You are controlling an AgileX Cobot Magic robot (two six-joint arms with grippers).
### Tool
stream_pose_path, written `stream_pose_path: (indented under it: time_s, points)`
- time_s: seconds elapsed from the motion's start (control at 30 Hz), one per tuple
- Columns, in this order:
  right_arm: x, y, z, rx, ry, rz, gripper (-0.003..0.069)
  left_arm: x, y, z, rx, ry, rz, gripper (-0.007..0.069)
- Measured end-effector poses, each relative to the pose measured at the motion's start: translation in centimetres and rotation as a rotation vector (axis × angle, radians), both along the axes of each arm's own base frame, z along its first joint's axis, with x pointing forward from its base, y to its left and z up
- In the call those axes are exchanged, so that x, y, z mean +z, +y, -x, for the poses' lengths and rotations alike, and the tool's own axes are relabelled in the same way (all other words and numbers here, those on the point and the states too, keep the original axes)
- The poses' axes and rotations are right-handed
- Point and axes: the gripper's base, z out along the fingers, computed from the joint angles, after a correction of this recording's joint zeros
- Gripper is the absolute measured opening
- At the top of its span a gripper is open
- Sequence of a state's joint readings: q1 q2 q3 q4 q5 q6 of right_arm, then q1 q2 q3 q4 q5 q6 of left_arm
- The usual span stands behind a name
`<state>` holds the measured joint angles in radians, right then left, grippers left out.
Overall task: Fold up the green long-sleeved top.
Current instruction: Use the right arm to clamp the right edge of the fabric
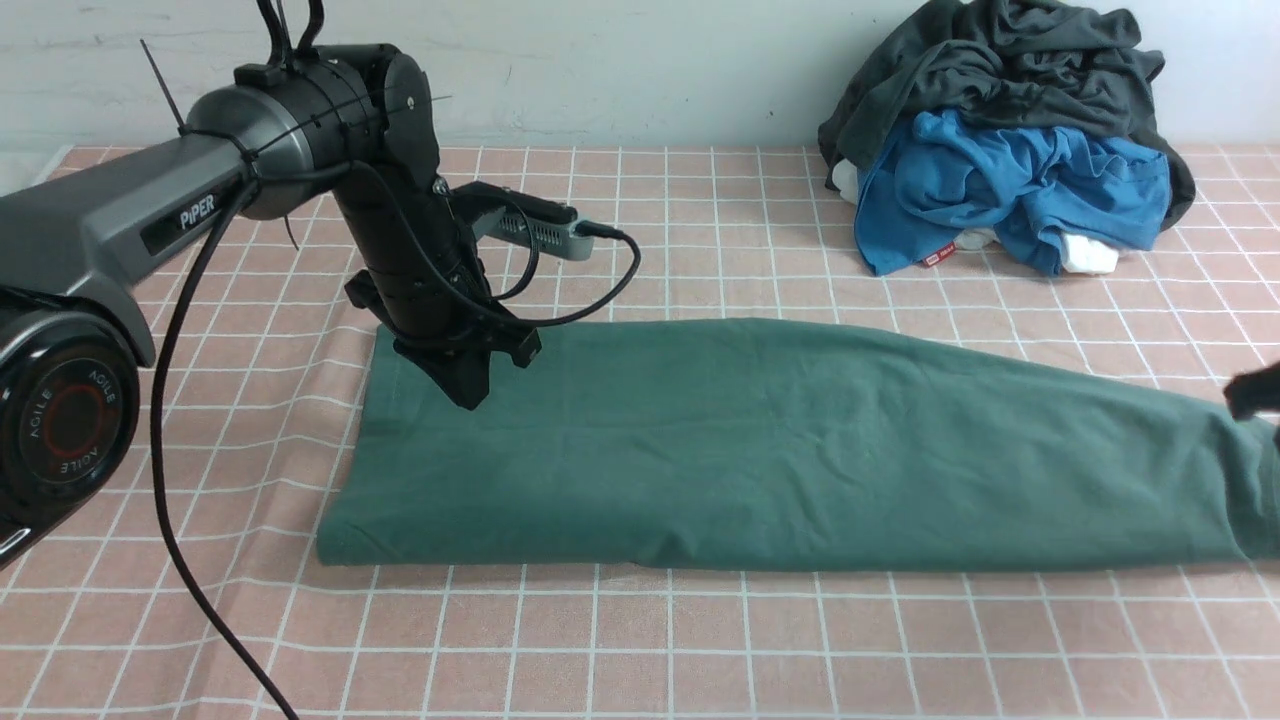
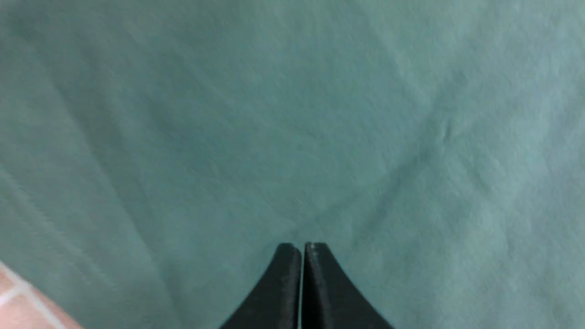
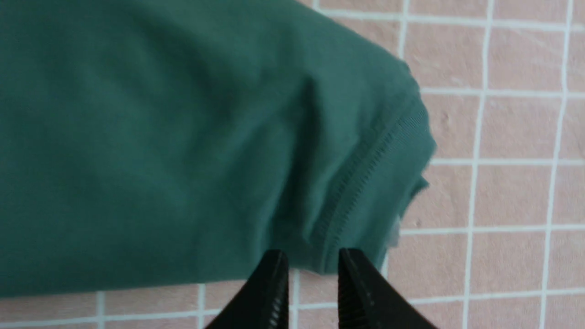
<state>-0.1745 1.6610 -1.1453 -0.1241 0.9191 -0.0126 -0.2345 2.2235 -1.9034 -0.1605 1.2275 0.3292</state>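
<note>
While the green long-sleeved top (image 1: 760, 450) stretched in a long, flat band from nine o'clock to three on the front view's dial, the left end effector (image 1: 480, 375) was right there over its nine o'clock end, tips pointing down, clenched, nothing between them! Out at three o'clock, only a sliver of the right end effector (image 1: 1250, 392) showed at the frame's edge, but the right wrist view had it: released, tips parted, poised by the stitched end of the garment, no cloth gripped. And look at that fabric: smooth along most of the band, creased near the stitching, its far edge sloping down towards three o'clock. Underneath it all lay the pink checked tablecloth (image 1: 620, 650). Up at two o'clock, well apart from the action, sat a crumpled pile, a dark charcoal-grey garment (image 1: 1040, 80) on top of a bright blue garment (image 1: 1010, 190), with a small red tag (image 1: 938, 255) and white fabric (image 1: 1088, 254) peeking out below!
</note>
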Motion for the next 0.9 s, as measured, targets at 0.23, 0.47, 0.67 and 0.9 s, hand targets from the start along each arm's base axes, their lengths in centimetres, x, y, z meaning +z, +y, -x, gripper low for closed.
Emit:
stream_pose_path:
  time_s: [0.23,0.47,0.67,0.9]
  points:
    - [-4.8,-3.7,0.1,-0.149,0.039,-0.075,0.0366,-0.3,-0.6,0.3,-0.029,0.022,0.063,-0.0003]
    - [-8.2,-4.0,-1.0,-0.212,0.044,-0.153,0.0599,-0.3,-0.7,0.3,-0.04,0.022,0.073,-0.0003]
    - [-8.1,-4.1,-1.5,-0.202,0.032,-0.153,0.054,-0.3,-0.7,0.3,-0.04,0.022,0.072,-0.0003]
    - [-7.1,-4.2,-2.1,-0.134,0.026,-0.134,0.02,-0.3,-0.6,0.3,-0.041,0.021,0.072,-0.0003]
